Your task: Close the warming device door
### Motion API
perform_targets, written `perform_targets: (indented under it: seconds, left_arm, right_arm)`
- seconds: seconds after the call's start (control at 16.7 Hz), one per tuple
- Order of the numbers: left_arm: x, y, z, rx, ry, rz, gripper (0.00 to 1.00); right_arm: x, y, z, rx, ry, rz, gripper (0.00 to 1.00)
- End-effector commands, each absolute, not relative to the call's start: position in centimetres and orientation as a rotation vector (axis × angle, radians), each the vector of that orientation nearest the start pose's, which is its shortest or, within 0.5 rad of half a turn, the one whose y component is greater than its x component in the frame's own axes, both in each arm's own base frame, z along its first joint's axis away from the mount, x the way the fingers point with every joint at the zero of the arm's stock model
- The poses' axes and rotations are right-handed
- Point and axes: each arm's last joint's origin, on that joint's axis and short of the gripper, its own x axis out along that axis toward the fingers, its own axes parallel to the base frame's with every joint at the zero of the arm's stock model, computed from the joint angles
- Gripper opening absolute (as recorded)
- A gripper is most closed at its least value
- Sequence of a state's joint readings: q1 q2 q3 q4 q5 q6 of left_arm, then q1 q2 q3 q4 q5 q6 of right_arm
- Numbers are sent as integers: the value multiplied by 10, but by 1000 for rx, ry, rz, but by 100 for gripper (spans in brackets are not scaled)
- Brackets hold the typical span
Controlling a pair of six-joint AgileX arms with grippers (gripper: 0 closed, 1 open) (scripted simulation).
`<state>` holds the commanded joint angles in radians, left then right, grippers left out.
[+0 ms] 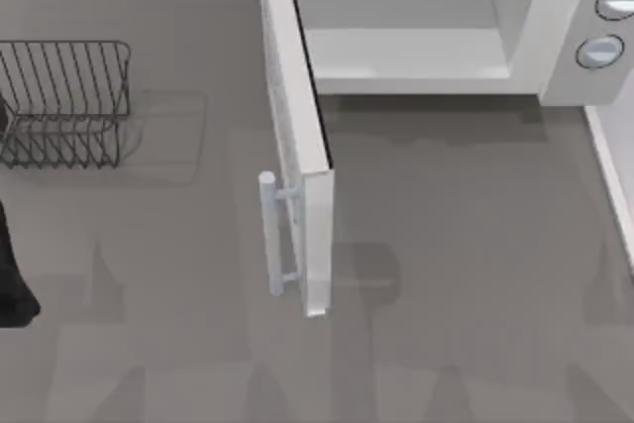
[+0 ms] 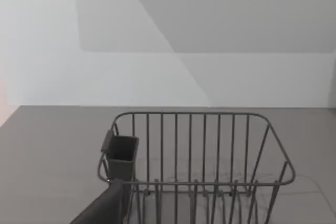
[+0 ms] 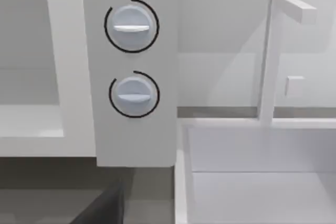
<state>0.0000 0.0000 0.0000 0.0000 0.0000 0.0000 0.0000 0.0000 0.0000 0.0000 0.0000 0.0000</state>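
Observation:
The warming device is a big white box at the back of the table, right of centre, its pale cavity exposed. Two round grey-blue knobs sit on its side panel; the right wrist view faces that panel up close. The door stands wide open, swung out toward the table's front, edge-on from above. Its pale bar handle is on the side facing left. My left arm is parked at the far left edge. Dark parts of my left gripper and right gripper show at the wrist views' edges.
A dark wire rack stands at the back left, with a small grey cup hung on its rim. A white tray-like structure with a thin post adjoins the warming device on the right.

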Motion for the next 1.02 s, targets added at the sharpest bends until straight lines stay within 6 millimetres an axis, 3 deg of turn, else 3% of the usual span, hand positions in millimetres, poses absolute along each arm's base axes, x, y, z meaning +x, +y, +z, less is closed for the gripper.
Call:
perform_targets:
  seconds: [0.3,0.6,0.78,1.02]
  left_arm:
    - [106,-4,169,31,50,-35,100]
    - [117,-14,211,173,269,-181,100]
    - [135,-24,241,290,452,-319,100]
    - [176,-45,278,447,706,-556,100]
  right_arm:
    - [106,-1,160,0,0,0,100]
    - [106,-1,160,0,0,0,100]
    - [106,-1,160,0,0,0,100]
    - [106,-1,160,0,0,0,100]
